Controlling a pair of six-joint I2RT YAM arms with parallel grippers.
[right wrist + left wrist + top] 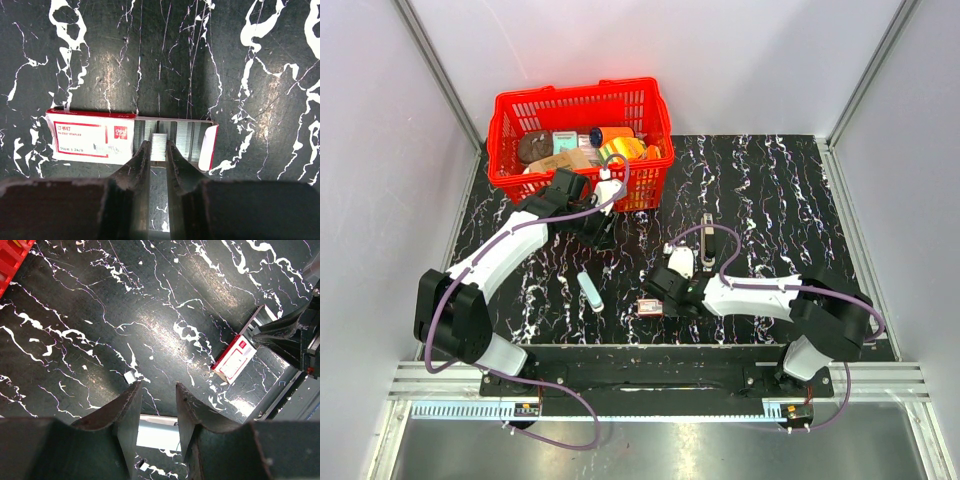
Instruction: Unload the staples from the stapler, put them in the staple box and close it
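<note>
Right jaws nearly closed, pinching staple strip [159,141] between the tips, over open staple box [90,142] on tabletop [100,50]; left jaws part open, empty, pale-blue object [157,432] just beneath them

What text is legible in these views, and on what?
"订书钉": white label of the staple box.
"STAPLES": same label, second line; number before it blurred.
"24/6": its bottom line; rest blurred.
Red logo on the box: too small to read.
Staple strip between the right fingers: no text.
Items in the red basket: unreadable.
</note>
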